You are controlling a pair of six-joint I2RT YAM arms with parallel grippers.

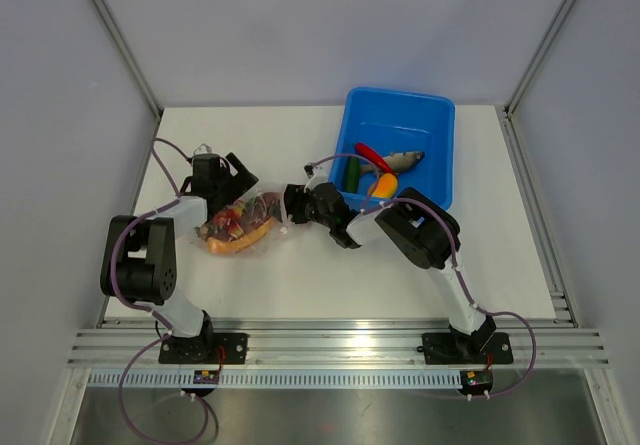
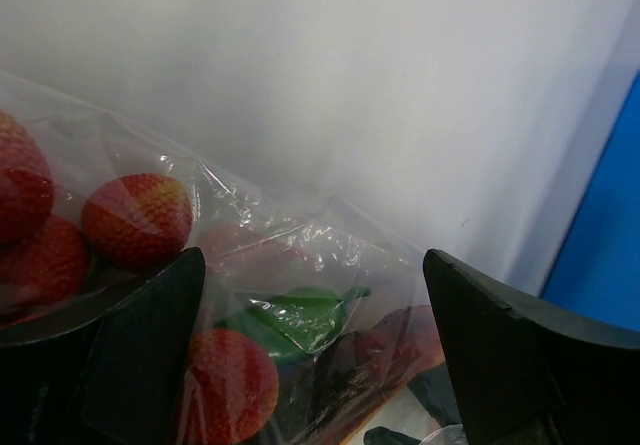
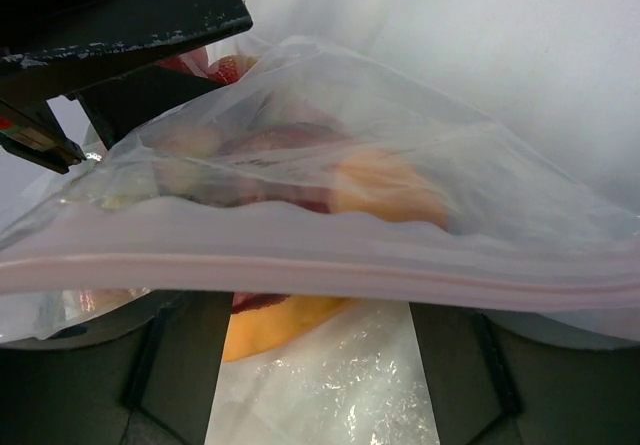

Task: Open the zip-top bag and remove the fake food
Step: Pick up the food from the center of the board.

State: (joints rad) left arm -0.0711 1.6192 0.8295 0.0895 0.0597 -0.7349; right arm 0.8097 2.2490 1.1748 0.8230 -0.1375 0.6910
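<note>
zip-top bag (image 1: 243,222) lies left of the blue tub (image 1: 446,155), its zipper strip (image 3: 320,270) crosswise before the right gripper (image 3: 315,310), jaws apart, the left gripper (image 2: 312,265) spread astride its other end.

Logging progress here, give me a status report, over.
Left pincer open, right pincer open, at the bag's ends. Zip-top bag looks open, fake food inside. Nothing blocking.

Bright, even light, soft shadows; zip-top bag (image 3: 400,195) blurred up close.
</note>
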